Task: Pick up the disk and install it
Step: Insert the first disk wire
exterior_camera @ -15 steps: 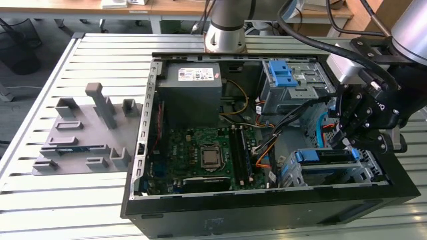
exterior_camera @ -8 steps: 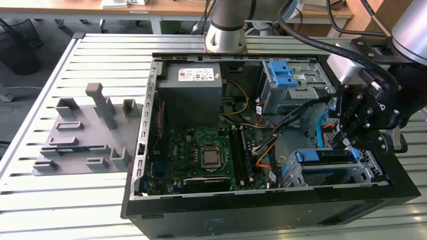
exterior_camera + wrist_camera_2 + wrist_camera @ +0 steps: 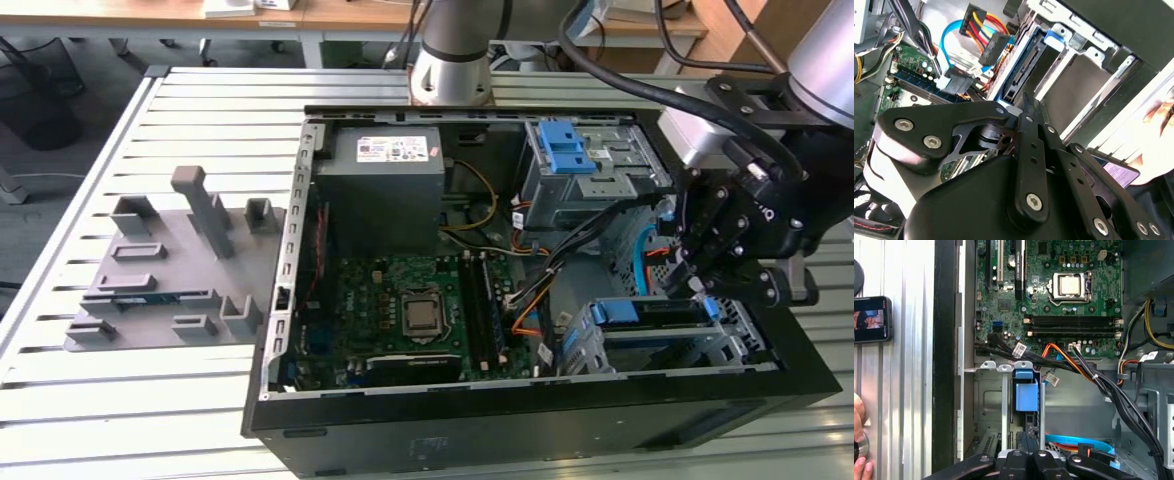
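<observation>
We see the disk (image 3: 657, 312) sitting edge-up in the bay at the case's (image 3: 534, 420) front corner, the gripper (image 3: 697, 285) pressed together at its end. We judge it stiff, fairly heavy, shock-sensitive; best held by its blue carrier frame.

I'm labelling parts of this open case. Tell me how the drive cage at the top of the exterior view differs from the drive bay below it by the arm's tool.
The upper drive cage sits at the case's far end beside the power supply; the lower drive bay sits at the near end. The tool hangs right at the lower bay, apart from the upper cage. Both are grey metal with blue plastic parts.
</observation>
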You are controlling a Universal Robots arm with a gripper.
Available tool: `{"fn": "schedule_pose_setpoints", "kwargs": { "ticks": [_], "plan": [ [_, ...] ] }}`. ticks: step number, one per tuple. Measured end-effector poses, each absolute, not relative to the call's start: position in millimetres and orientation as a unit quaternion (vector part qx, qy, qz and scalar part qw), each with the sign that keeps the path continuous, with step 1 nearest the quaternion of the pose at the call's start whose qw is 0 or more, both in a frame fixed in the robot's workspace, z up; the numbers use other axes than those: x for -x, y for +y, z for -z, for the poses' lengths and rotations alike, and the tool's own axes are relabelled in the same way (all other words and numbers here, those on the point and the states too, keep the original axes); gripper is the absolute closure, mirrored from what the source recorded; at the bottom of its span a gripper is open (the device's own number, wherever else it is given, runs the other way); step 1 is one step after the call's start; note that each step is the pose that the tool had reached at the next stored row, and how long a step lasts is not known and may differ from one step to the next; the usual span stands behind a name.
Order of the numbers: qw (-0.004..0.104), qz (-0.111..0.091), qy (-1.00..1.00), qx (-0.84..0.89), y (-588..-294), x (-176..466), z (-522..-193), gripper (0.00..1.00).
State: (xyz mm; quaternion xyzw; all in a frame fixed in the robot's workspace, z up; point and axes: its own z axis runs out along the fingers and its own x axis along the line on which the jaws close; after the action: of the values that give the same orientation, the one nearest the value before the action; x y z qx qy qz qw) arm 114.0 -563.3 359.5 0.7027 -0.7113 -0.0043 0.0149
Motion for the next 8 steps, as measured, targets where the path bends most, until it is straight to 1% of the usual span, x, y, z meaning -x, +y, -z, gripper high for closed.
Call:
{"fn": "schedule_pose_setpoints", "kwargs": {
  "ticks": [5,8],
  "plan": [
    [0.015,0.004,-0.711,-0.703,-562.3,-125.2,-359.5,0.89],
    [0.014,0.004,-0.711,-0.703,-553.9,-125.8,-360.3,0.89]
  ]
}}
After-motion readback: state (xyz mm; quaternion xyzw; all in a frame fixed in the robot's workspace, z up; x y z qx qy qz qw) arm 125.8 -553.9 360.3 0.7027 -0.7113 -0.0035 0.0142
